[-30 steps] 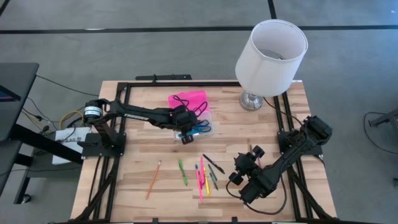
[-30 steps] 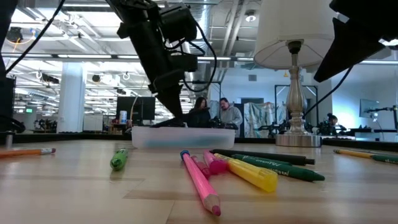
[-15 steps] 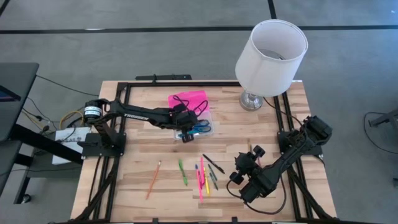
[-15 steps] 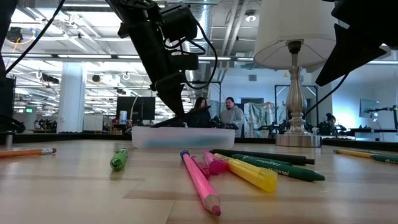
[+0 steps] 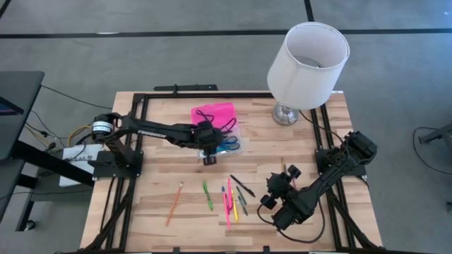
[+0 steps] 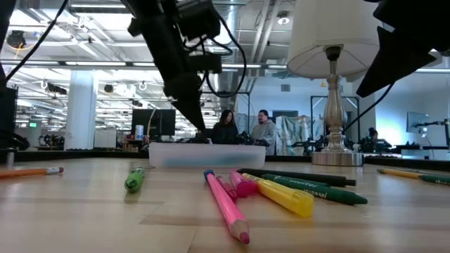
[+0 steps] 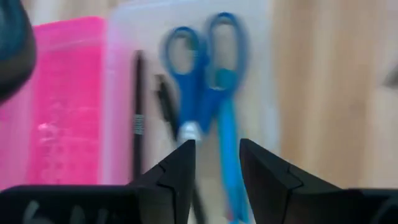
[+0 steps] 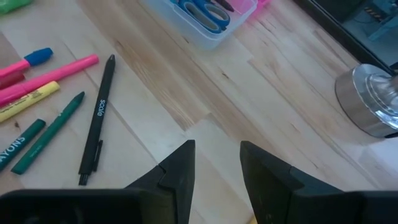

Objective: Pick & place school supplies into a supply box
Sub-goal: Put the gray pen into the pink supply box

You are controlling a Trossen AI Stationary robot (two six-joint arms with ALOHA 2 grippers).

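The left end effector hangs over the near edge of the supply box, a small rectangular plastic case with a clear base and a textured hot-pink lid lying open on its far side. Its fingers stand parted with nothing between them. Inside the clear base lie blue-handled scissors, a blue pen and two dark pens, so a few supplies are already stowed.

The right end effector waits low over the near right part of the wooden tabletop, its fingers apart and empty.

Most of the work is left. Near the box, a cluster of pink, yellow, green and dark markers and pens lies loose on the tabletop, with a green marker just left of it and an orange pencil farther left. A white-shaded lamp stands at the far right.
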